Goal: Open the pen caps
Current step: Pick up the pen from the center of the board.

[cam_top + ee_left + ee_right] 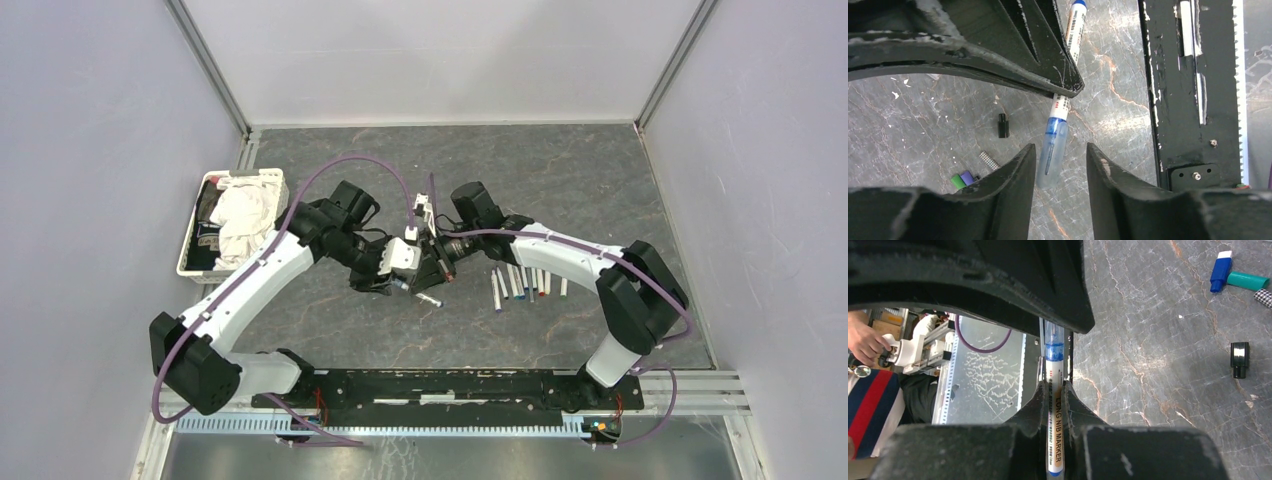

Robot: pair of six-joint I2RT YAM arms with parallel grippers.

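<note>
Right claw [1055, 395]: you had it pinched tight on the pen [1055, 450], pads on the printed barrel, with the capped end jutting towards your other arm.
Left claw [1060, 150]: it stood partly spread with a finger on each side of the cap. There was daylight on one side. The other finger [1015, 185] sat so near that I couldn't tell whether it touched.
Cap [1050, 160]: clear plastic with the blue nib showing through, seated on the pen, held off the desk [923, 125] mid-way between your arms.
Step in hand: by my read, this was the grab on the cap, with the right claw then letting go to re-grip the pen.
Doing it well: you wanted the cap centred between the fingers, so the squeeze didn't shove the pen sideways. Pads belonged on the cap's body, short of the blue collar. The pull should run straight along the barrel while the right held firm.
Risk: a slick, narrow cap could slip from an off-centre grip.
Elsewhere: a black cap [1003, 125] lay loose on the desk nearby, and more pens [525, 283] were lined up beside the right arm.
</note>
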